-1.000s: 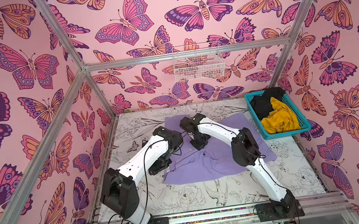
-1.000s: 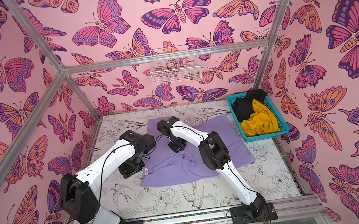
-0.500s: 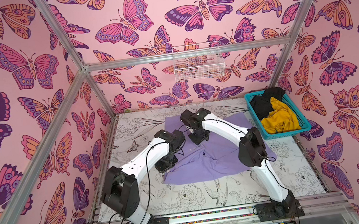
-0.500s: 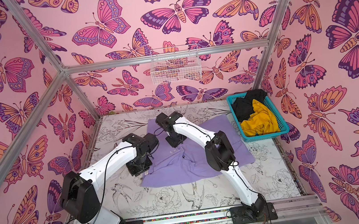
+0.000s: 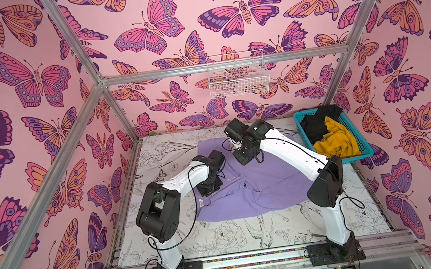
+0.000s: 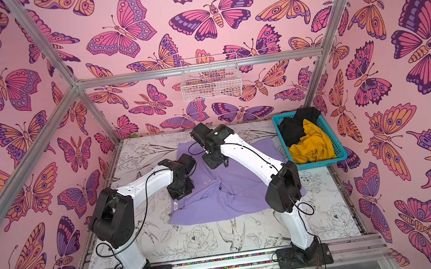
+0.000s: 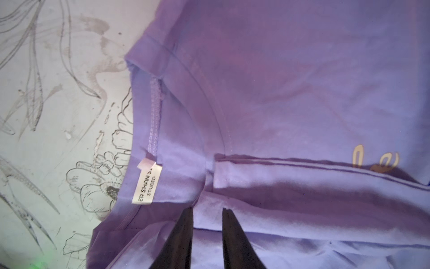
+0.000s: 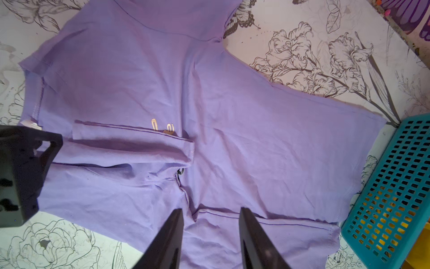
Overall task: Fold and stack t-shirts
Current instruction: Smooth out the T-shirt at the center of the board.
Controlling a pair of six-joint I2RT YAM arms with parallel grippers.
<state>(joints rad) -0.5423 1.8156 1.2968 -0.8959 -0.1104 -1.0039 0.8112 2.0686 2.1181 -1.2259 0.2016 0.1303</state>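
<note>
On the counter [image 5: 235, 236], mid-area, the lavender t-shirt [image 5: 270, 184] lies spread out but wrinkled. It's the only shirt out and there's no stack yet. At the far right corner is the teal basket [image 5: 356, 155], just beside the shirt's edge, with the mustard-yellow t-shirt [image 5: 335, 140] and the black t-shirt [image 5: 316, 125] bunched inside, both unfolded.

Both my arms reach over the lavender shirt in both top views. My right pincer [image 8: 210, 209] is released: its jaws are wide apart, nothing is between them, and flat cloth shows below. My left pincer [image 7: 207, 209] sits at the neck end, its jaws only a little apart with cloth showing in the gap. I cannot tell whether it nips a layer or just hangs over it.

Step, as I judge it: the first fold on shirt one, early in the task. A narrow strip of cloth [image 8: 130, 142] is already turned in over the chest. It lies a bit crooked and half covers the small gold print [image 8: 162, 127]. The white neck label [image 7: 146, 184] lies on the cloth inside the collar near my left pincer, beside the counter's flower drawing.

Next move, my guess: the right pincer goes down to a hem or side edge and the left takes a firm hold at the shoulder. Then both carry that side over together. The wrinkles around the middle need pulling flat first or the fold sets skewed. The cloth is thin, so the risk is pinching both layers or too little.
</note>
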